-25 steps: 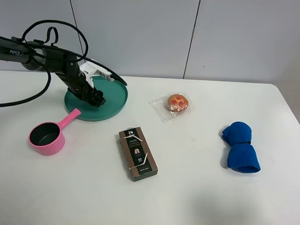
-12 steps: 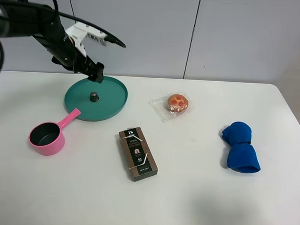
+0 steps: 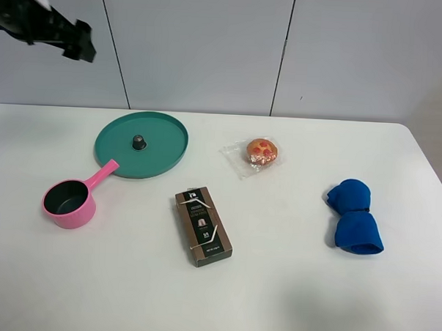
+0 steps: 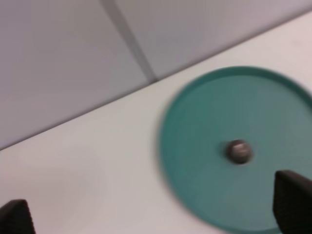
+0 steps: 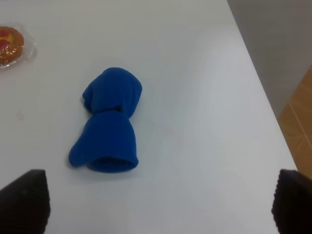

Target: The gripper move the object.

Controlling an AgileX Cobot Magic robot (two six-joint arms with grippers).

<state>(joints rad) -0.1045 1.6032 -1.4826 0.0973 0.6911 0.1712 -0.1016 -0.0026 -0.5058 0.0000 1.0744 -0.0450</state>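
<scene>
The object, a tiny dark grey capsule (image 3: 138,141), stands alone near the middle of the teal round plate (image 3: 163,152) at the back left of the table. It also shows in the left wrist view (image 4: 239,151), on the plate (image 4: 204,195). My left gripper (image 3: 78,42) is high above the table, up and to the left of the plate, well clear of the capsule. Its jaws are wide apart and empty (image 4: 153,214). My right gripper (image 5: 158,204) is open and empty, above the table's right side; it is out of the exterior view.
A pink saucepan (image 3: 71,199) lies in front of the plate. A brown capsule box (image 3: 203,225) lies mid-table. A wrapped cookie (image 3: 261,152) lies behind the box. A blue cloth (image 3: 354,217) (image 5: 109,122) lies near the table's right edge.
My left gripper has risen from the plate and drawn back up and to the left. The capsule it covered now stands alone on the plate.
</scene>
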